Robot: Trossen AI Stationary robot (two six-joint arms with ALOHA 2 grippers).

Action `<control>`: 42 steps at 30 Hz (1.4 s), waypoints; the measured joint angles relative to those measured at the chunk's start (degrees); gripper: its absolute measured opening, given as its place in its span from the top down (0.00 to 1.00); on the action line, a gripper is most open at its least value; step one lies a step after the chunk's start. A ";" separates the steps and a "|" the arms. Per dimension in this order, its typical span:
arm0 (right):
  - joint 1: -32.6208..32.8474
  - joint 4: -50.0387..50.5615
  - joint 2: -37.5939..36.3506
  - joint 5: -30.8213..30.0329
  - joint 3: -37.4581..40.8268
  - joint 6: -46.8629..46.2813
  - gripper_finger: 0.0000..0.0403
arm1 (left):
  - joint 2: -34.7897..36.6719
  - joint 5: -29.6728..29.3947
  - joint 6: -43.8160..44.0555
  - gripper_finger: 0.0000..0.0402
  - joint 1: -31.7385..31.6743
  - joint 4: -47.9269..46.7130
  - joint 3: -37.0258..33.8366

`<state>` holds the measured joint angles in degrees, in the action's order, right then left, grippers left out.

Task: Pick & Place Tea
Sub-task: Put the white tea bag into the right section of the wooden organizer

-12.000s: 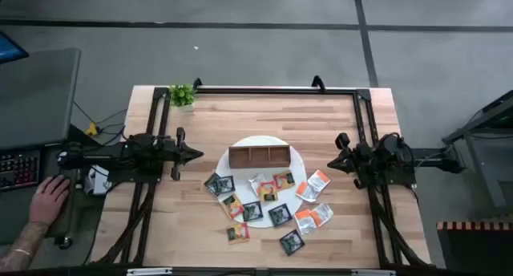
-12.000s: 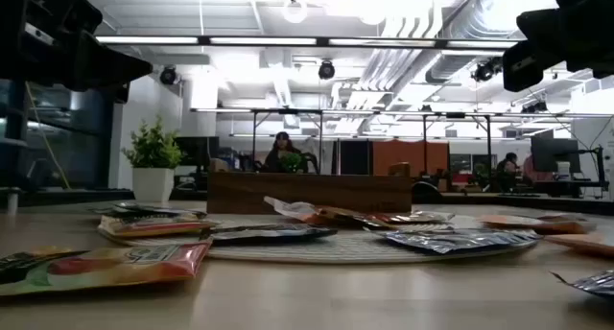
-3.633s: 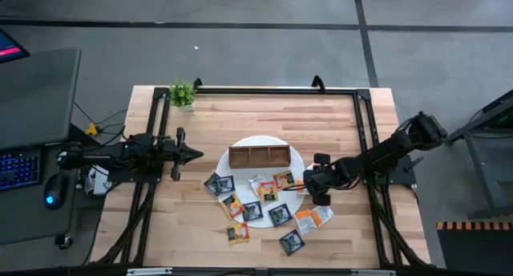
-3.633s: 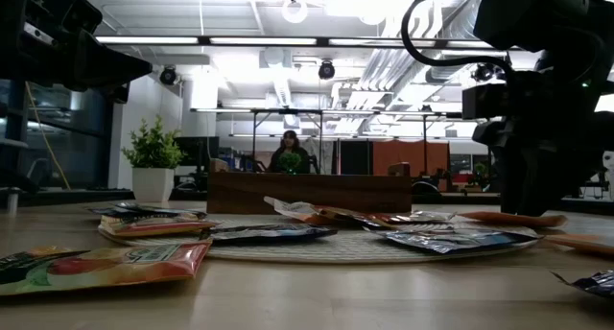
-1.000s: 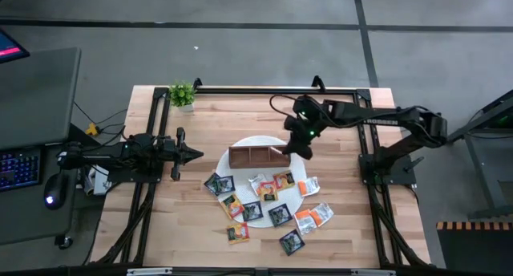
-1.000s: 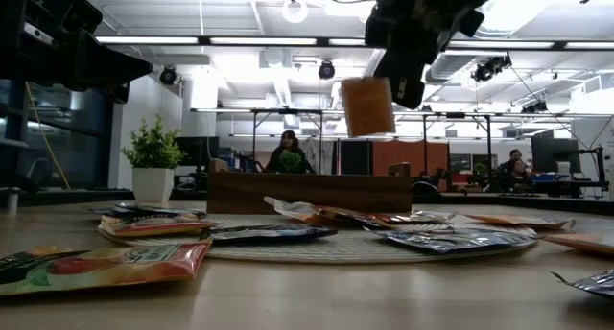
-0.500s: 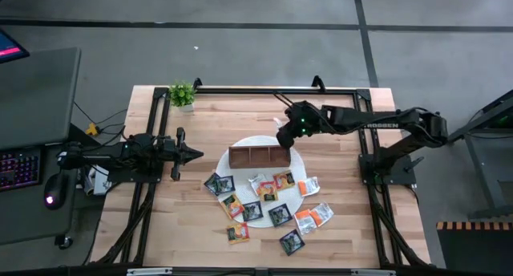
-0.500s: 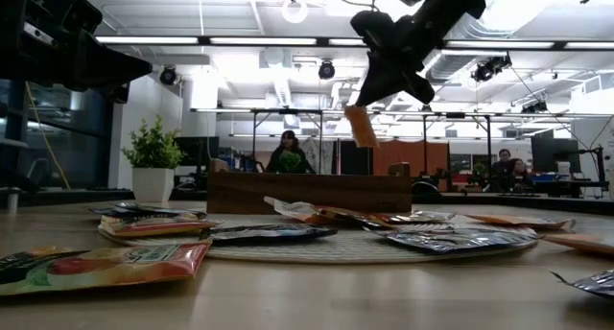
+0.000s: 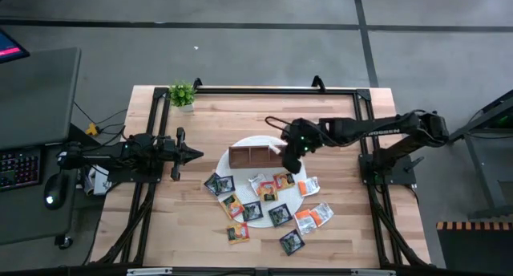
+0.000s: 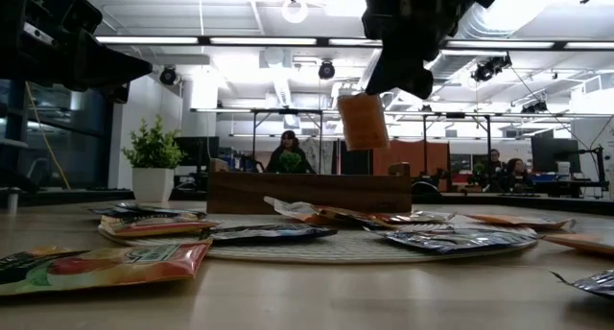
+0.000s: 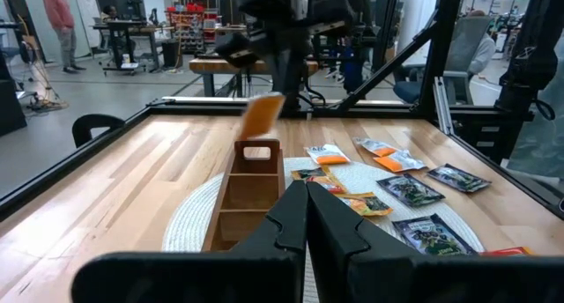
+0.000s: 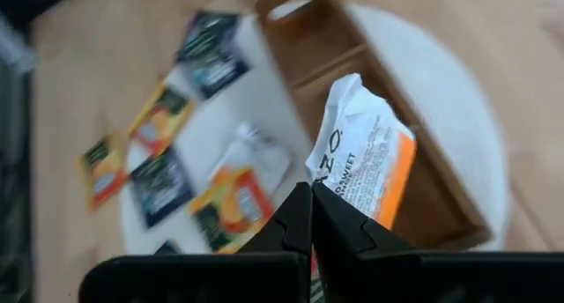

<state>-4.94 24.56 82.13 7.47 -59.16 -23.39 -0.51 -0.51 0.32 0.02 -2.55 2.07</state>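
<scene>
A white-and-orange tea sachet (image 12: 366, 158) hangs from my right gripper (image 9: 286, 151), which is shut on it above the right end of the brown three-compartment wooden box (image 9: 258, 156). It also shows in the low view (image 10: 363, 121) and in the left wrist view (image 11: 262, 115). The box stands on a round white mat (image 9: 298, 165). Several other sachets, dark (image 9: 279, 215), orange-yellow (image 9: 232, 205) and white with orange (image 9: 313, 217), lie flat on the mat and on the table in front of it. My left gripper (image 9: 197, 155) is shut and empty, to the left of the mat. My right gripper pinches the sachet by one edge (image 12: 324, 194) between its two fingers. The fingers come from above and the right, slanting down. The sachet hangs below the fingers, a little tilted, lifted clear above the box (image 10: 307, 192).
A small potted plant (image 9: 182, 94) stands at the table's far left corner. A black frame (image 9: 256, 89) runs along the far edge and both sides. Bare wood lies behind the box and at the table's near left.
My right gripper has gone a little toward the table's left and near edges, carrying the sachet over the box's right end. The sachet has swung and turned about below the fingers and stays clear of the box.
</scene>
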 joint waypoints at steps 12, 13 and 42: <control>-6.59 0.38 0.39 20.95 0.00 10.49 1.00 | 0.02 0.00 0.00 1.00 0.02 0.00 0.02; -7.11 0.62 0.39 21.93 0.00 11.55 1.00 | 0.02 0.02 0.00 1.00 0.00 0.01 0.01; -15.84 1.73 9.40 32.23 0.00 24.89 1.00 | 0.02 0.02 0.00 1.00 0.02 0.00 0.02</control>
<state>-20.78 26.28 91.53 39.70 -59.16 1.50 -0.49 -0.49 0.32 0.03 -2.54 2.08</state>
